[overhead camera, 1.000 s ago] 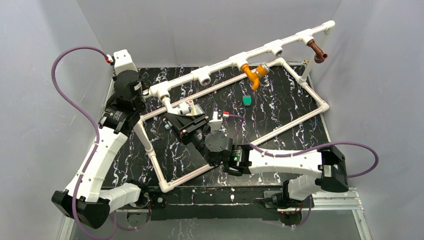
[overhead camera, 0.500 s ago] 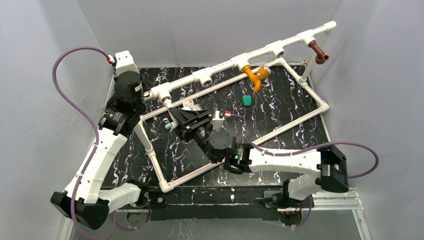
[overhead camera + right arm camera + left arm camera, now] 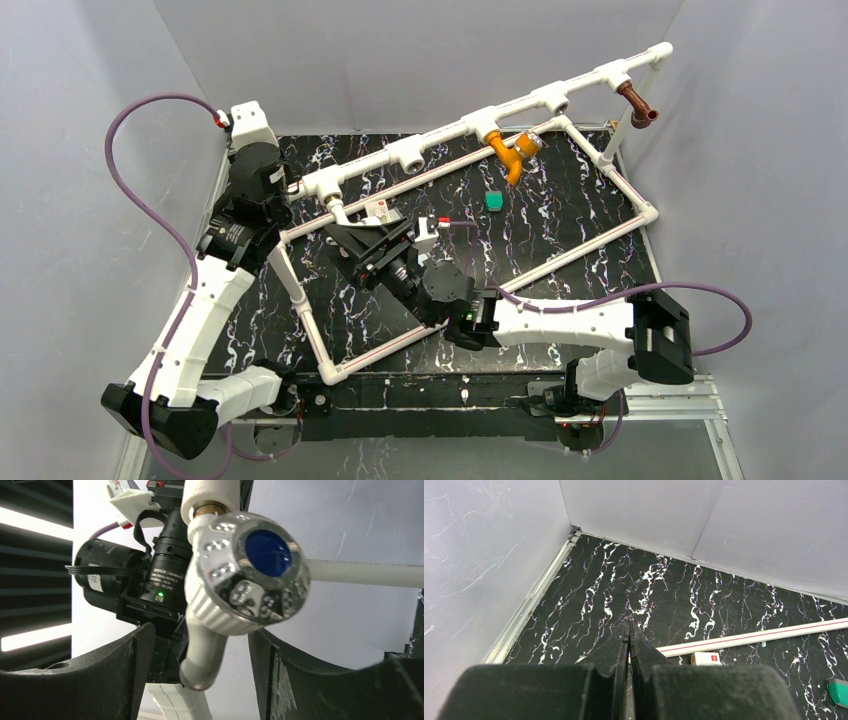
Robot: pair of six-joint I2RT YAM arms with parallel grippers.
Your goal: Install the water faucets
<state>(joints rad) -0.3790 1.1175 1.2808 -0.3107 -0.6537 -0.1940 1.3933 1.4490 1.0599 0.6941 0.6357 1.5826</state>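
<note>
The white faucet (image 3: 235, 580) has a silvery knob with a blue centre and hangs from the leftmost T-fitting (image 3: 325, 183) of the white pipe frame (image 3: 455, 128); it shows small in the top view (image 3: 339, 209). My right gripper (image 3: 200, 680) is open, its jaws on either side of the spout without touching it; in the top view it sits just under the faucet (image 3: 348, 226). The orange faucet (image 3: 510, 152) and the reddish-brown faucet (image 3: 635, 103) sit in fittings further right. My left gripper (image 3: 629, 630) is shut and empty, by the frame's left end (image 3: 292, 187).
A small teal piece (image 3: 493, 201) lies on the black marbled table inside the frame's base loop (image 3: 560, 260). A small white box with red marks (image 3: 707, 658) lies by the base pipe (image 3: 764, 636). Grey walls close in on the left, back and right.
My right gripper has barely moved at the white faucet, staying around its spout. The left arm has barely moved.
</note>
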